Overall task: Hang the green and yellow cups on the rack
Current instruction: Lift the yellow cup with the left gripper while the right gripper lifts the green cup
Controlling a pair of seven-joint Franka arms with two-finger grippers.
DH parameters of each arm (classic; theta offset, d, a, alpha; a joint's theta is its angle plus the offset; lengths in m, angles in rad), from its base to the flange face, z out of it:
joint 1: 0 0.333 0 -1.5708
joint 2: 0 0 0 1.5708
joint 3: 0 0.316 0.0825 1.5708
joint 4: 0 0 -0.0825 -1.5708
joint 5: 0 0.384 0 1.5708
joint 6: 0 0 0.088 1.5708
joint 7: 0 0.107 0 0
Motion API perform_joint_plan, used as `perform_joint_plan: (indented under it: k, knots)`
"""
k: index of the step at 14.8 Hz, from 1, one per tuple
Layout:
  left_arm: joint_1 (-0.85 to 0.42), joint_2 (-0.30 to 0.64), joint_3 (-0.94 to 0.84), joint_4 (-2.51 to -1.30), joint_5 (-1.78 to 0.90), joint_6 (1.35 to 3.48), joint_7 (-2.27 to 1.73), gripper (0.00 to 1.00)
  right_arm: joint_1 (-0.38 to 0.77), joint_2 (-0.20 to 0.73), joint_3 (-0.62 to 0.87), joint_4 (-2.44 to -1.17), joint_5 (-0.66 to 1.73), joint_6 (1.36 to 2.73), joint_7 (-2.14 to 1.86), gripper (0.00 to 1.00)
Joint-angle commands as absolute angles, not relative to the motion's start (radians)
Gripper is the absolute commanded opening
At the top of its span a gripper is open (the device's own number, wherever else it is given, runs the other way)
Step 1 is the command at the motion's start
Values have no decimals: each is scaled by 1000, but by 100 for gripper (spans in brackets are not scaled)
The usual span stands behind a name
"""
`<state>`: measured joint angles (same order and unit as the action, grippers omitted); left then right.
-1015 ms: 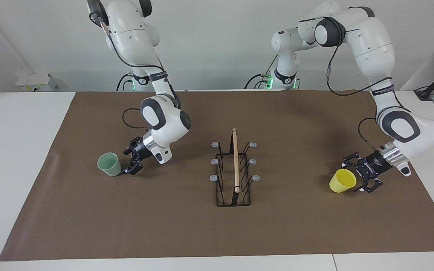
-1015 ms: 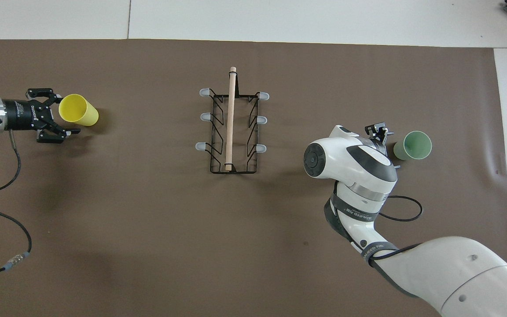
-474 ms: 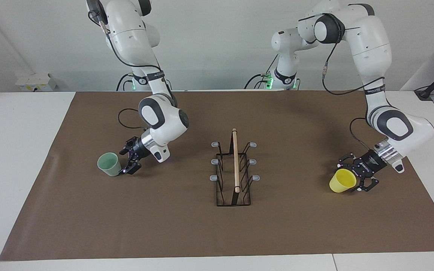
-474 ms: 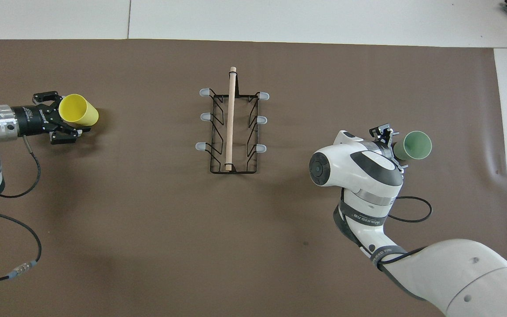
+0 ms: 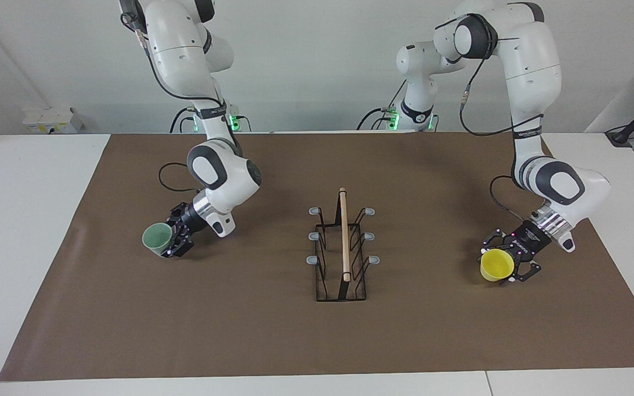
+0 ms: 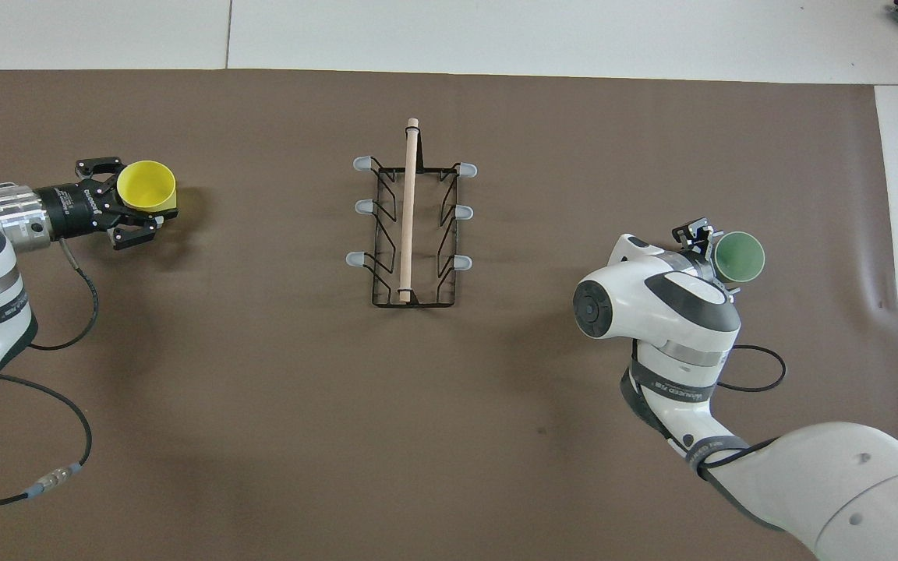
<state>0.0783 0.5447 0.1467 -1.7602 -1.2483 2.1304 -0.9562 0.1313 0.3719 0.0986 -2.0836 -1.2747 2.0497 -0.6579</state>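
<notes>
Overhead, the left gripper [image 6: 137,212] straddles the bright yellow tapered plastic cup [image 6: 148,189], fingers spread; facing, the right gripper [image 5: 174,237] flanks the mint-green plastic cup [image 5: 157,238], grip unclear.

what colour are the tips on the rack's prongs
Grey, on all six prong tips of the rack; clearest in the overhead view.

White, grey-jointed arms, black cables, black pincers.
</notes>
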Motion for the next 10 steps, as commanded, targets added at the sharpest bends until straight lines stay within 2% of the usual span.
perform_joint_plan:
  k: [1, 2, 3, 6, 10]
  knots:
    - [55, 485, 147, -1810, -1275, 2154, -878, 0, 97, 345, 106, -2143, -1345, 2106, -600, 83]
    - [54, 476, 149, -1806, -1275, 2158, -876, 0, 94, 341, 106, -2155, -1351, 2109, -595, 51]
    - [51, 466, 150, -1798, -1269, 2163, -876, 0, 101, 339, 106, -2160, -1368, 2106, -588, 1]
    - [43, 416, 155, -1789, -1238, 2152, -894, 0, 80, 325, 107, -2157, -1368, 2111, -526, 0]
    - [-20, 304, 155, -1795, -993, 2213, -900, 0, 86, 340, 107, -2091, -1263, 2105, -528, 0]
